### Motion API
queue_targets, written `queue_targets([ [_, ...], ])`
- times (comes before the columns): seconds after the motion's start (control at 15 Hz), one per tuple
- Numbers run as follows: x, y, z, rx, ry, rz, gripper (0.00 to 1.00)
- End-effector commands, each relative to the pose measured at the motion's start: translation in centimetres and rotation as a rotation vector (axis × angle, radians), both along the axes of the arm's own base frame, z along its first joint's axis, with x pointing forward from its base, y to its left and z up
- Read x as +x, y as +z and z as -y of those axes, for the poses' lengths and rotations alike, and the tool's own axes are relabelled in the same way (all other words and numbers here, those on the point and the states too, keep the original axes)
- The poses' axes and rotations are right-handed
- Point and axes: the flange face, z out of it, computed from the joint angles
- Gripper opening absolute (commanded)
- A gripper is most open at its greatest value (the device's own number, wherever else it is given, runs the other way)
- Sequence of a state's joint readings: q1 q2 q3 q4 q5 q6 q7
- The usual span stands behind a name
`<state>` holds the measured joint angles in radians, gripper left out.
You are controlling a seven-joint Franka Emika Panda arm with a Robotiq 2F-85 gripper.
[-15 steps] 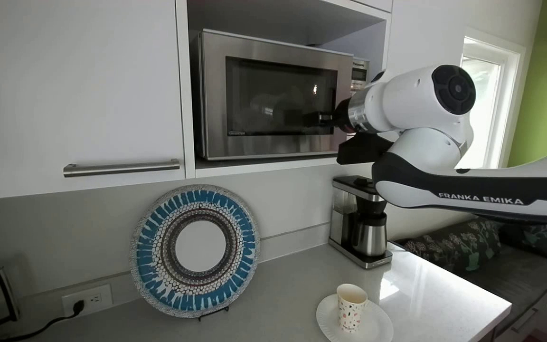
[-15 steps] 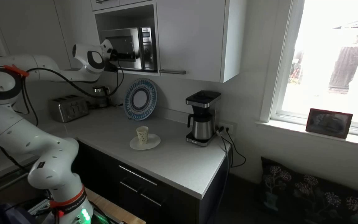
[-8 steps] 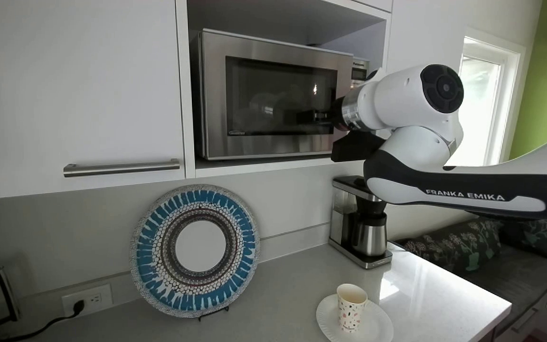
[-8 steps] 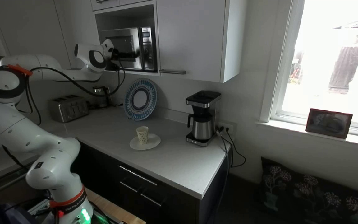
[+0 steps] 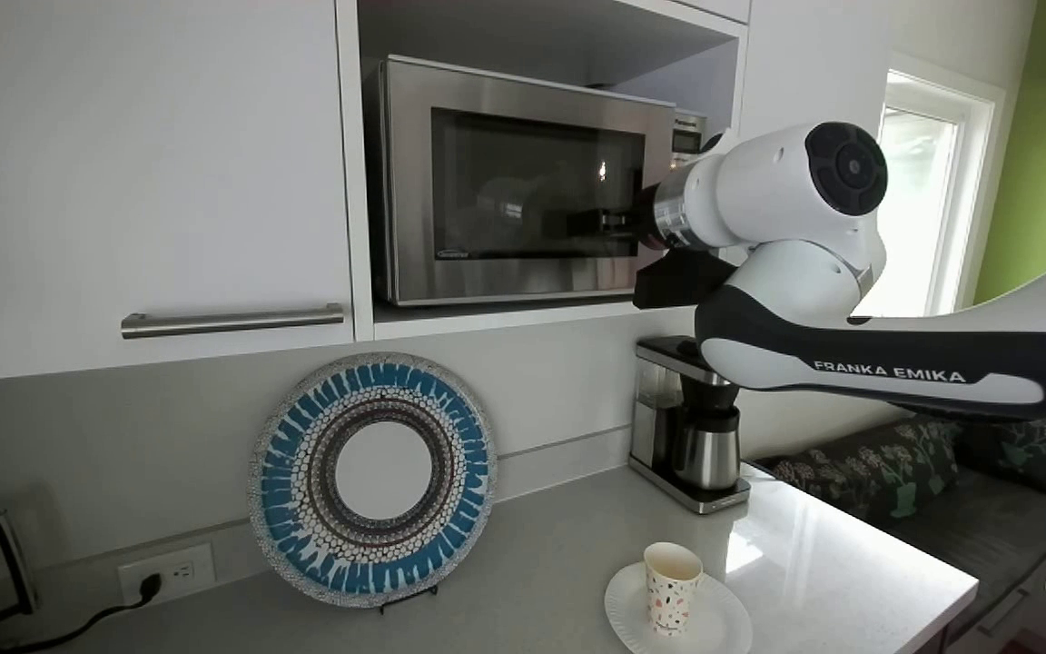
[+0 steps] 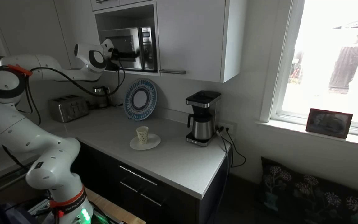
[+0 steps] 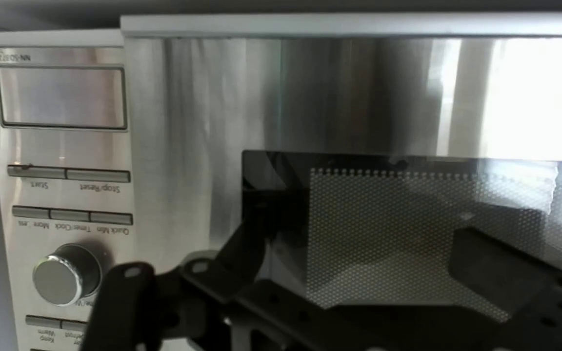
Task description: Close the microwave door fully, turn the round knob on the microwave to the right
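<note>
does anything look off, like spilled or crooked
The microwave door looks slightly ajar: in the wrist view its edge sits forward of the control panel rather than flush. Nothing else stands out: the cup is upright on its plate, no spill visible.

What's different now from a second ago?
The arm and its gripper have shifted a little, leftward in an exterior view, across the front of the microwave door. That came mostly in the first half second; since then they have barely moved. I see nothing taken hold of or let go. The door, cup, plate and coffee maker look just as they were.
</note>
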<state>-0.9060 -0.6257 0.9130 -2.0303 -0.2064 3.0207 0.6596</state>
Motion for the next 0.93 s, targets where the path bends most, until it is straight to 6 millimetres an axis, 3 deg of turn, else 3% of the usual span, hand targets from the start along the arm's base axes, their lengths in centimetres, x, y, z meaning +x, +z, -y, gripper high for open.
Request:
queue_targets([
  [0.0,0.3,-0.1,0.2,0.012,-0.017,-0.002,1.00],
  [0.47,3.5,0.6,1.2,-0.012,0.003,0.036,1.00],
  [0.87,4.1,0.9,1.4,-0.031,0.006,0.053,1.00],
])
